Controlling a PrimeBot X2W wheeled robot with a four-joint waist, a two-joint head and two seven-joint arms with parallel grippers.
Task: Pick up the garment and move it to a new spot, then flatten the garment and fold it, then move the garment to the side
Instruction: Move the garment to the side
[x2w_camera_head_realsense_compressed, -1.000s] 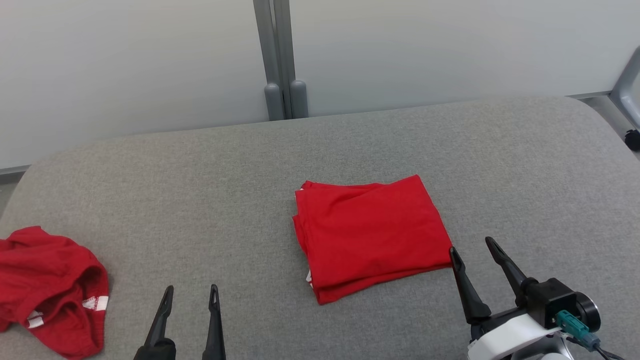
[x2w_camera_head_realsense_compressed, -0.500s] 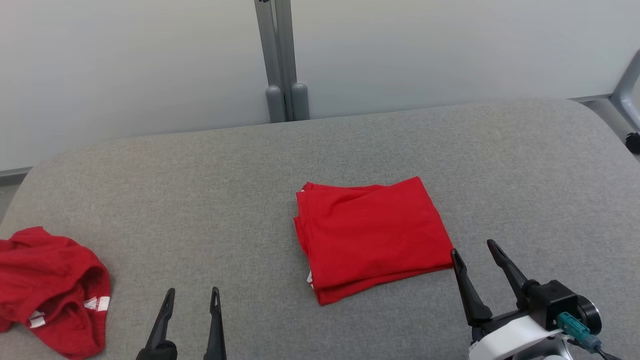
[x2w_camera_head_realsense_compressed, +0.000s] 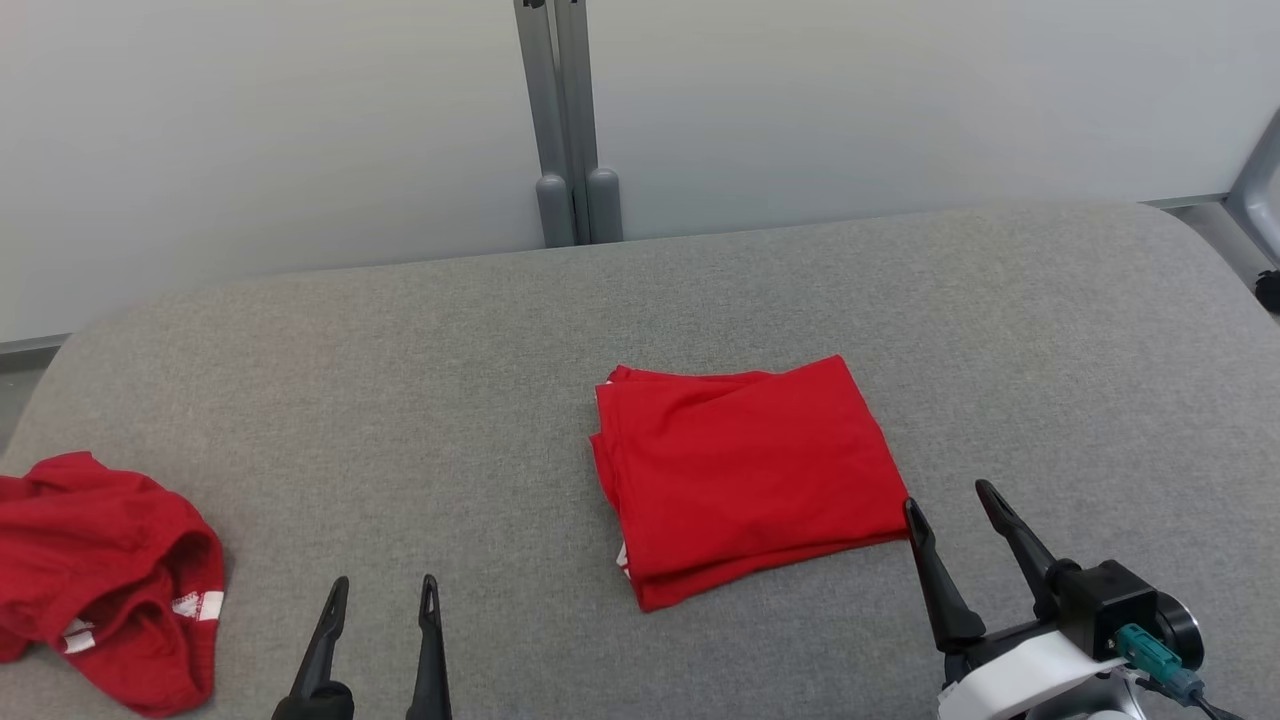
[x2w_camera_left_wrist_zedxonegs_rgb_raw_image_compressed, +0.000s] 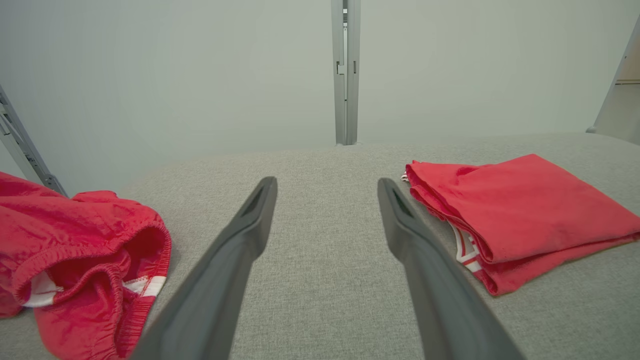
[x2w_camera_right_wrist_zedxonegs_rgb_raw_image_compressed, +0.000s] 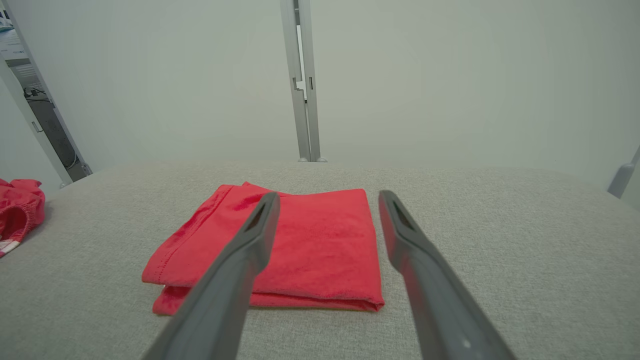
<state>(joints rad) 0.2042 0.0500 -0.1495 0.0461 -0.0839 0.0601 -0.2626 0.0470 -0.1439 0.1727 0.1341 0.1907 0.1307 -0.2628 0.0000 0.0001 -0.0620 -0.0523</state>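
The garment (x2w_camera_head_realsense_compressed: 745, 475), red and folded into a neat rectangle, lies flat near the middle of the grey padded table (x2w_camera_head_realsense_compressed: 400, 380). My right gripper (x2w_camera_head_realsense_compressed: 947, 495) stands open just off the garment's near right corner, its left fingertip almost at the cloth's edge. In the right wrist view the garment (x2w_camera_right_wrist_zedxonegs_rgb_raw_image_compressed: 310, 245) lies just ahead of the open right gripper (x2w_camera_right_wrist_zedxonegs_rgb_raw_image_compressed: 328, 195), whose left finger overlaps it. My left gripper (x2w_camera_head_realsense_compressed: 385, 580) is open and empty at the table's front, well left of the garment (x2w_camera_left_wrist_zedxonegs_rgb_raw_image_compressed: 525, 210); in its own view the left gripper (x2w_camera_left_wrist_zedxonegs_rgb_raw_image_compressed: 326, 181) points at bare table.
A second red garment (x2w_camera_head_realsense_compressed: 100, 580), crumpled, with white trim, sits at the table's front left edge (x2w_camera_left_wrist_zedxonegs_rgb_raw_image_compressed: 75, 250). A grey post (x2w_camera_head_realsense_compressed: 570, 120) rises behind the table against a pale wall. The table's corners are rounded.
The head view has tilted slightly, so everything sits a little lower in the picture. Neither the garments nor the grippers have visibly moved.
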